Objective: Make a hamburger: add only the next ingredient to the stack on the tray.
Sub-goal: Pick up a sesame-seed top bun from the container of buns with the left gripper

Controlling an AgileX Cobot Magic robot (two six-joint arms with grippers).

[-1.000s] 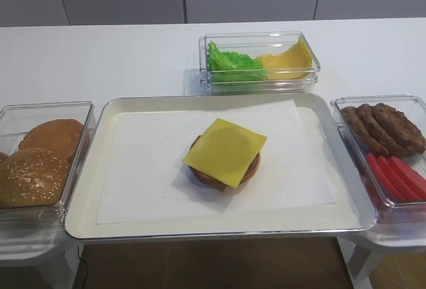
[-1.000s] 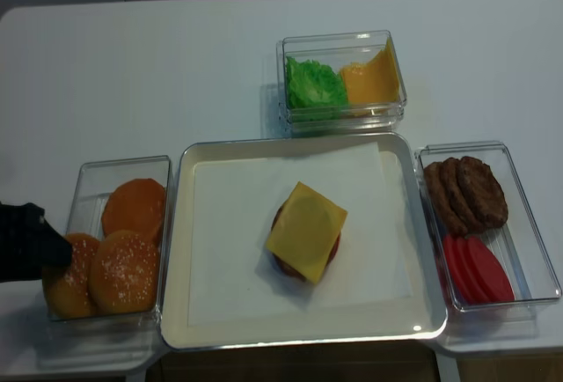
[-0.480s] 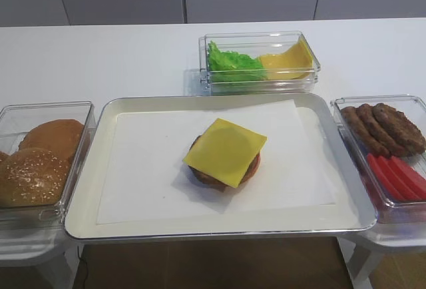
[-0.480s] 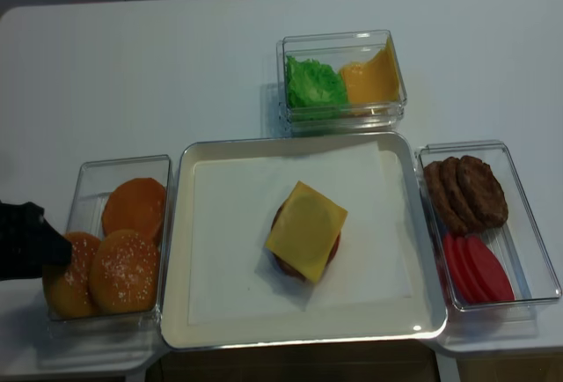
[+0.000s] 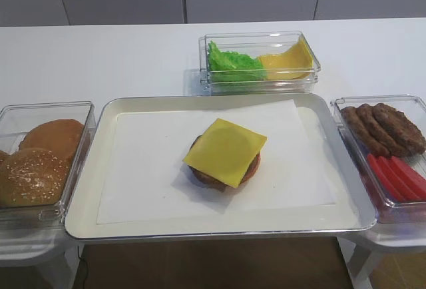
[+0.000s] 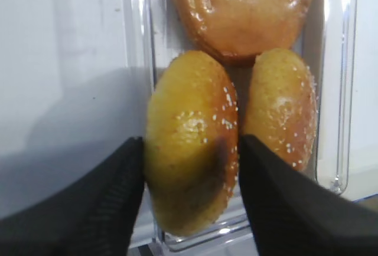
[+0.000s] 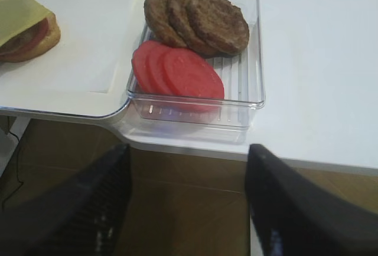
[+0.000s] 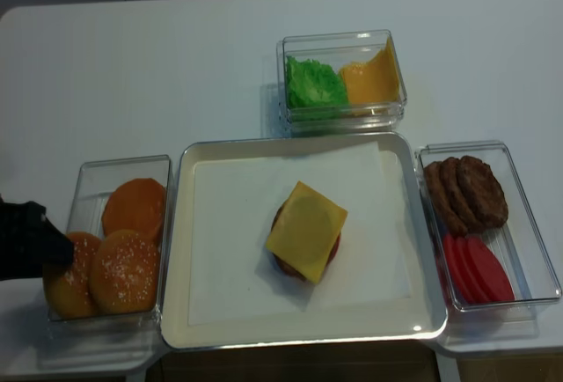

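Observation:
Two sesame-seeded bun tops lie in the clear box (image 8: 88, 171) left of the tray (image 8: 171, 250). My left gripper (image 6: 190, 150) reaches in from the box's left side, its black fingers (image 6: 118, 197) pressed against both sides of the left-hand seeded bun top (image 6: 192, 108), also seen from above (image 8: 69, 287). The other seeded bun (image 6: 282, 108) lies beside it. On the tray's paper stands the stack (image 5: 225, 150), a brown base under a yellow cheese slice. My right gripper (image 7: 189, 209) hangs open and empty off the table's front edge.
A smooth seedless bun (image 8: 134, 208) fills the far end of the left box. A clear box of lettuce and cheese (image 5: 259, 62) stands behind the tray. Right of the tray is a box (image 7: 254, 43) with brown patties (image 7: 198, 23) and tomato slices (image 7: 177, 73).
Hardly anything differs. The left gripper stays at the left side of the bun box, and the tray and stack have not moved.

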